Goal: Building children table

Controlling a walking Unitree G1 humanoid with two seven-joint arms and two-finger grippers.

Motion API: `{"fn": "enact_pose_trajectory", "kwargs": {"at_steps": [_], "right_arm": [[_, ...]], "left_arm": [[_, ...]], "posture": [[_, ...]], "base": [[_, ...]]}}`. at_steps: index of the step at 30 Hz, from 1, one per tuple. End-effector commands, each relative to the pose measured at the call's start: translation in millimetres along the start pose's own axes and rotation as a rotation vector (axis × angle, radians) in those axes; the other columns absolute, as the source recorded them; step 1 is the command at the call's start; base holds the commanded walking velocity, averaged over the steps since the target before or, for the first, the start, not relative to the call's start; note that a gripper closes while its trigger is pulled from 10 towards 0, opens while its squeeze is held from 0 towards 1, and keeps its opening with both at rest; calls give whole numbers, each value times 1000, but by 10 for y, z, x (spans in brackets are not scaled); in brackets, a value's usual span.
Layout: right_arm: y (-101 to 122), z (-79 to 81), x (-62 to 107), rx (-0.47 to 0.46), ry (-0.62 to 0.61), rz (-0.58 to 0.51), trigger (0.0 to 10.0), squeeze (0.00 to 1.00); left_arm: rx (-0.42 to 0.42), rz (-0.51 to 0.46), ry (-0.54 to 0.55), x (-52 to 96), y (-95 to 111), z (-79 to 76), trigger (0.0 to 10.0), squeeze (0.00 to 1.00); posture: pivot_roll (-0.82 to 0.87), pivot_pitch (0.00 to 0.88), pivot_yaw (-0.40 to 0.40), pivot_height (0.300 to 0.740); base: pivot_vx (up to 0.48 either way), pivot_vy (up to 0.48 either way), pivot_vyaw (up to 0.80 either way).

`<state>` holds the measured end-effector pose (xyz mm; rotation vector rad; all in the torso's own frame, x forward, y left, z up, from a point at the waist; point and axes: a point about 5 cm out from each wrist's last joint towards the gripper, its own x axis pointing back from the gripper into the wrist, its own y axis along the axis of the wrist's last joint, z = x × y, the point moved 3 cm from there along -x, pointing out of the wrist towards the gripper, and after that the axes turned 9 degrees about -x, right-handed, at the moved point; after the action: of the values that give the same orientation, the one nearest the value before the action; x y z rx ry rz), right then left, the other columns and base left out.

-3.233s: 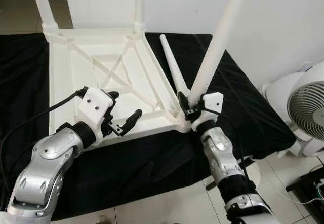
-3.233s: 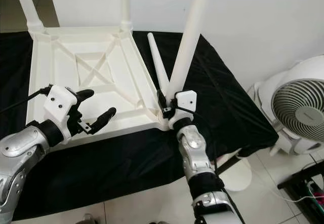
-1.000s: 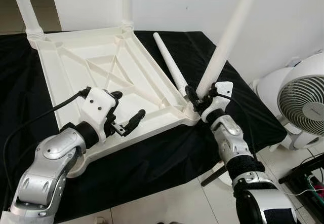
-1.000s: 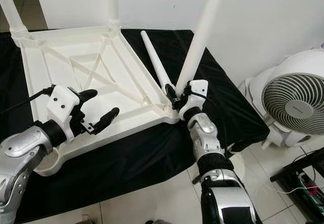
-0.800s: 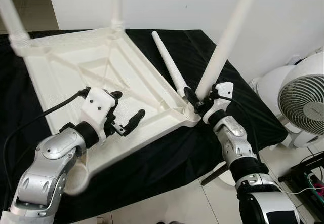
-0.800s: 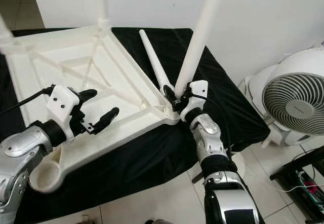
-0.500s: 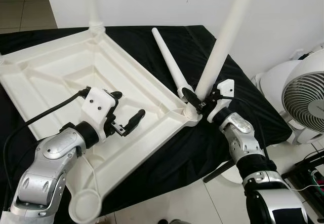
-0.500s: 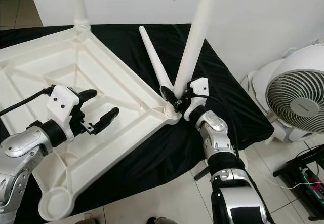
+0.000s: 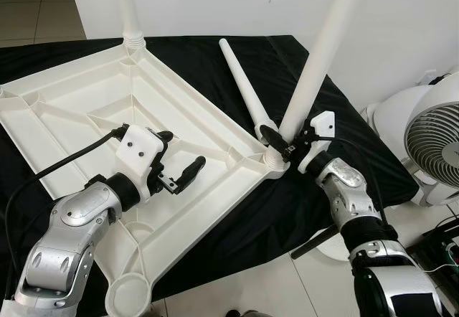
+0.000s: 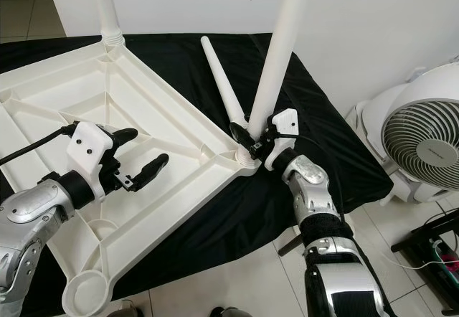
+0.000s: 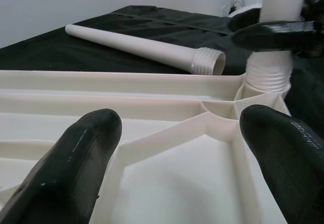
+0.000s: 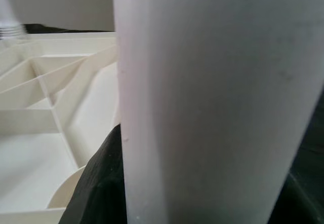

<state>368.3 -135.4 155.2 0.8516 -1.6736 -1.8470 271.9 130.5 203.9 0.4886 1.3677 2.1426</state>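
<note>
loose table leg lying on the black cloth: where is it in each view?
Left eye view: loose leg lies on the black cloth, upper centre, beside the tabletop's edge.
Right eye view: same leg, upper centre.
Left wrist view: lies across the upper part, threaded end facing the camera.
Right wrist view: cannot make it out.
Shared landmark: the leg held by the right gripper at the corner socket.

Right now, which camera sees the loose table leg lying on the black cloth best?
The left eye view: the whole loose leg shows. The right eye view shows it equally fully. The left wrist view catches its threaded end close up.
</note>
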Motion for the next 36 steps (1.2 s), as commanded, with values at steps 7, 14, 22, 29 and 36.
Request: {"fn": "enact_pose_trajectory", "kwargs": {"at_steps": [7, 14, 22, 29, 36], "right_arm": [[-456, 130, 306, 30, 247, 315, 10000, 0], [-173, -81, 206, 110, 136, 234, 10000, 0], [145, -206, 182, 207, 124, 181, 10000, 0], [64, -123, 180, 357, 180, 258, 10000, 0], [26, -143, 170, 406, 143, 270, 10000, 0]], "left_arm": [[-5, 3, 5, 13, 19, 1, 10000, 0], [2, 5, 9, 18, 15, 1, 10000, 0], [-1, 5, 5, 23, 15, 7, 10000, 0], [-2, 3, 2, 17, 23, 9, 10000, 0], [-3, 0, -2, 5, 32, 5, 10000, 0]], "posture": [[150, 125, -79, 740], [152, 123, -77, 740], [156, 118, -67, 740], [154, 114, -63, 740], [152, 110, -60, 740]], "base": [[0, 0, 0], [0, 0, 0], [0, 0, 0], [0, 0, 0], [0, 0, 0]]}}
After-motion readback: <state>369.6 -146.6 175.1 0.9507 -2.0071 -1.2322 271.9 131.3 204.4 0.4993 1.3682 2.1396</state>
